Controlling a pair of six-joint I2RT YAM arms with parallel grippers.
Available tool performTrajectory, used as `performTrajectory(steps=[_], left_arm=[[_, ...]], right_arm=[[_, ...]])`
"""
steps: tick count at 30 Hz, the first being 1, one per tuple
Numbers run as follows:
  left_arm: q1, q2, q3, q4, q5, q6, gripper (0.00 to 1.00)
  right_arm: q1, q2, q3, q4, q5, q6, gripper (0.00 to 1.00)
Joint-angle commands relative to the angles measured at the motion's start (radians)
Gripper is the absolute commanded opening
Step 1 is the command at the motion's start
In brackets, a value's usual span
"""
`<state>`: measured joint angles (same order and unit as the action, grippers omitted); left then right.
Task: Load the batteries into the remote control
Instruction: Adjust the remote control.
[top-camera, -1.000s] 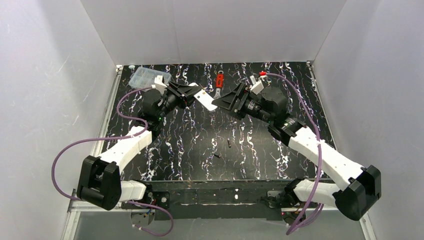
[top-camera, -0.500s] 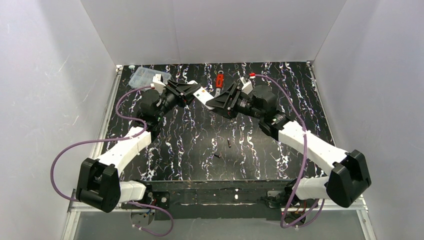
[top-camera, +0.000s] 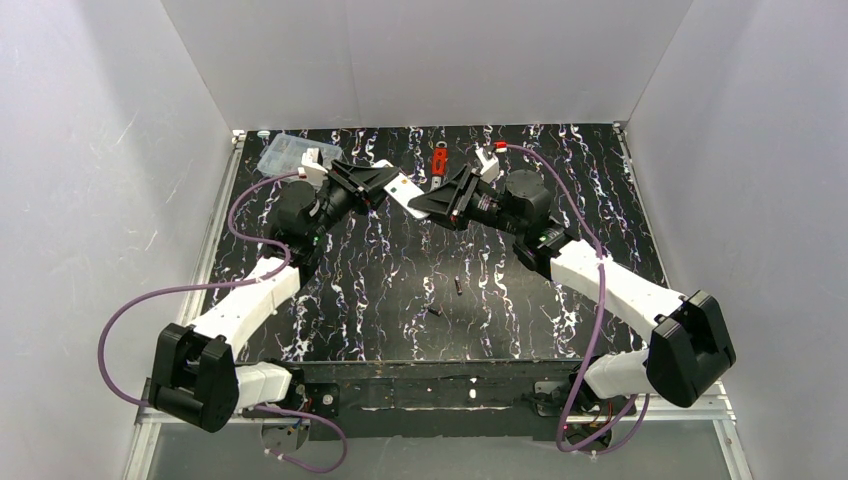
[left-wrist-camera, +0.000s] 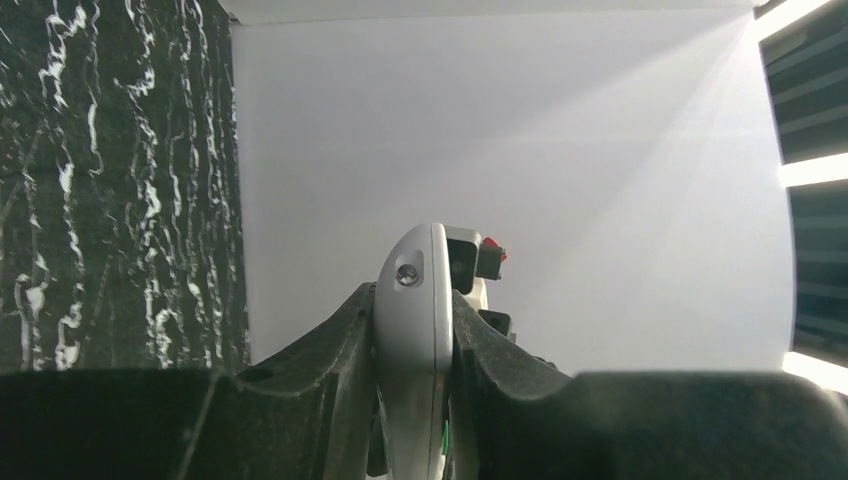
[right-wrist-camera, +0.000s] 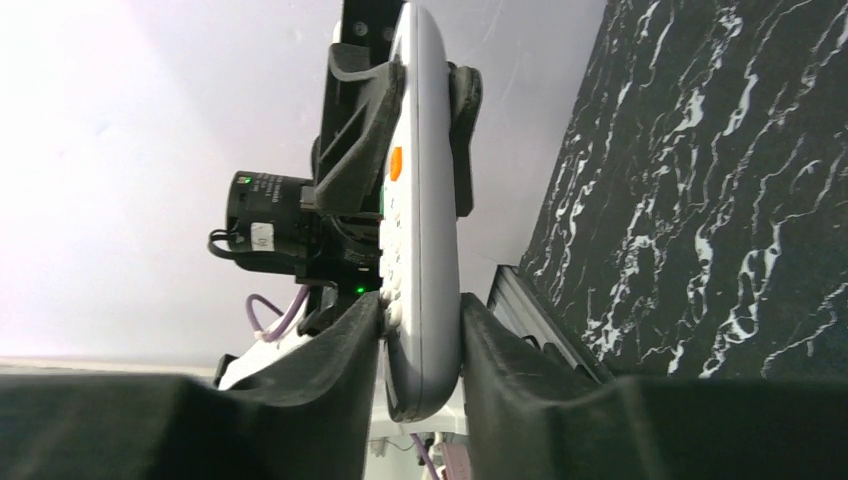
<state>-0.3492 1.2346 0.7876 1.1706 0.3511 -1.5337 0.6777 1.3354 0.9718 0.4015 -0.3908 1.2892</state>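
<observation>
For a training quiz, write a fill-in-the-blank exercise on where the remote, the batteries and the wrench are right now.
1. The remote control sits off the table, between the jaws of ___ arms.
2. ___ batteries lie loose on the table, not yet in the remote control.
3. The wrench near the far edge has a ___ handle.
Missing words: both; two; red.

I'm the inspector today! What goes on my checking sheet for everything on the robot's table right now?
Surface: black marbled table; no spills seen.
Job's things: remote control held in the air between both arms; batteries loose on the table.
Clutter: red-handled wrench and clear box near the far edge.
Grippers: left gripper clamps one end of the remote; right gripper squeezes the other end.
Cables: purple cables loop off each arm.
Surroundings: white walls; nothing else seen.
</observation>
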Motion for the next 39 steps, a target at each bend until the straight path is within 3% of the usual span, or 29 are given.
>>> performTrajectory(steps=[1,3,5,6,9,10,14,21,24,27,34,39], left_arm=[[-0.003,-0.047,0.001,0.095,0.007,-0.009,0.00],[-0.002,-0.050,0.000,0.092,0.005,-0.009,0.01],[-0.003,-0.055,-0.003,0.073,0.002,-0.008,0.15],[-0.003,-0.060,-0.005,0.052,0.002,-0.008,0.31],[-0.002,-0.097,0.017,-0.149,0.020,0.018,0.93],[-0.003,-0.117,0.035,-0.244,0.029,0.044,0.98],[-0.002,-0.187,0.131,-0.618,0.024,0.159,0.98],[-0.002,-0.174,0.368,-1.222,-0.011,0.296,0.98],[-0.002,-0.150,0.407,-1.283,0.015,0.294,0.98],[-0.003,-0.143,0.395,-1.278,0.020,0.261,0.98],[-0.003,-0.117,0.388,-1.285,0.017,0.226,0.98],[-0.004,-0.114,0.377,-1.289,-0.007,0.201,0.98]], right_arm=[[-0.003,0.009,0.010,0.080,-0.019,0.000,0.32],[-0.004,0.005,0.020,0.063,-0.017,-0.023,0.19],[-0.003,-0.006,0.032,0.032,-0.010,-0.061,0.08],[-0.004,-0.014,0.040,0.011,-0.003,-0.083,0.03],[-0.003,-0.042,0.062,-0.075,0.031,-0.169,0.01],[-0.003,-0.055,0.069,-0.109,0.048,-0.205,0.01],[0.005,-0.100,0.120,-0.293,0.166,-0.438,0.01],[0.120,-0.108,0.218,-0.588,0.562,-1.120,0.01],[0.163,-0.111,0.218,-0.618,0.647,-1.342,0.01],[0.194,-0.130,0.208,-0.618,0.699,-1.461,0.01],[0.330,-0.130,0.209,-0.601,0.777,-1.674,0.01],[0.415,-0.075,0.251,-0.651,0.819,-1.724,0.01]])
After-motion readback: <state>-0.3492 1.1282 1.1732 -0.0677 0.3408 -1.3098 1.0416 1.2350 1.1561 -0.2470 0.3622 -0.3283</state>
